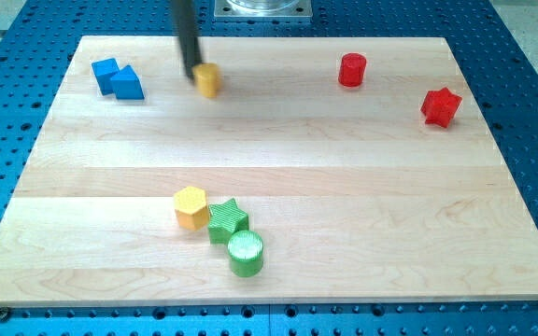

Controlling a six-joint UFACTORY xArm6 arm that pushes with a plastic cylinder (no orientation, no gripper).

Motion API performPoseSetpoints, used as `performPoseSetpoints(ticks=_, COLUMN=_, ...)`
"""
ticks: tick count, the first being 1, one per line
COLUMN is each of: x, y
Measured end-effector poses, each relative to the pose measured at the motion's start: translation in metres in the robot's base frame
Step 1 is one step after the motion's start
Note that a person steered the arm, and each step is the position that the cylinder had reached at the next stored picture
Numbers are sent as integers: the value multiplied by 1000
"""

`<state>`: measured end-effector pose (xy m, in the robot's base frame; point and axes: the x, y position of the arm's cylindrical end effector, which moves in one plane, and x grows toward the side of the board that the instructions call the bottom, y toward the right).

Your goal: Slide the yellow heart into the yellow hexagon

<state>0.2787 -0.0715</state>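
The yellow heart [207, 80] lies near the view's top, left of centre. My tip [191, 75] stands right at the heart's left side, touching or nearly touching it. The yellow hexagon [191, 206] sits in the lower middle of the board, far below the heart. A green star [227, 221] touches the hexagon's right side.
A green cylinder [246, 253] sits just below the green star. Two blue blocks, a cube [106, 74] and a triangle [128, 84], lie at the top left. A red cylinder [351, 70] and a red star [441, 106] lie at the top right.
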Motion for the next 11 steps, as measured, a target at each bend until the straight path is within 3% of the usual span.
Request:
performPoseSetpoints(ticks=1, x=-5, y=27)
performPoseSetpoints(ticks=2, x=60, y=32)
performPoseSetpoints(ticks=3, x=45, y=33)
performPoseSetpoints(ticks=4, x=5, y=-11)
performPoseSetpoints(ticks=5, x=122, y=-12)
performPoseSetpoints(ticks=6, x=166, y=-11)
performPoseSetpoints(ticks=7, x=136, y=-3)
performPoseSetpoints(ticks=9, x=185, y=-14)
performPoseSetpoints(ticks=11, x=183, y=2)
